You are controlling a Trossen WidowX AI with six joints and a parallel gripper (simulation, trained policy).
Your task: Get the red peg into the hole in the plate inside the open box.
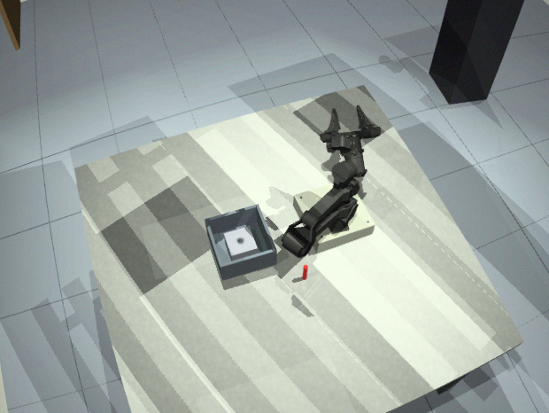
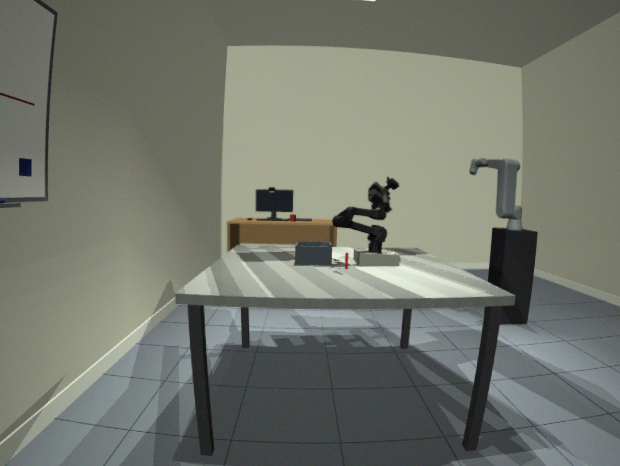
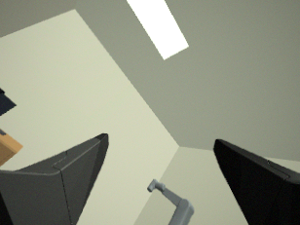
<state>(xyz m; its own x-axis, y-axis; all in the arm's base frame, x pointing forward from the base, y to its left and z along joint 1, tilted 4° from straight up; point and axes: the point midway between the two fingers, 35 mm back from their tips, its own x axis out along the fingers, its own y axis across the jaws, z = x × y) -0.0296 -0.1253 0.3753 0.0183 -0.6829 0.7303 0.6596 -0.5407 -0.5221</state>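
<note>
The red peg [image 1: 305, 272] [image 2: 346, 261] stands upright on the table, just right of the open box in the top and exterior views. The dark blue-grey open box [image 1: 246, 268] [image 2: 313, 254] sits on the table. The white plate [image 1: 248, 248] with a dark round hole lies at its bottom in the top view; the near wall hides it in the exterior view. My gripper [image 1: 345, 107] [image 3: 162, 141] is open and empty. It is raised high over the far side of the table, well away from the peg and box, with its fingers pointing away from them. The wrist view shows only walls, ceiling and a grey arm between the fingers.
The arm's pale base block [image 1: 345, 239] [image 2: 376, 258] stands right of the box, and the folded arm's elbow hangs between the box and the base, behind the peg. A grey arm [image 2: 507, 187] on a black pedestal [image 1: 472, 53] [image 2: 511, 270] stands beyond the table.
</note>
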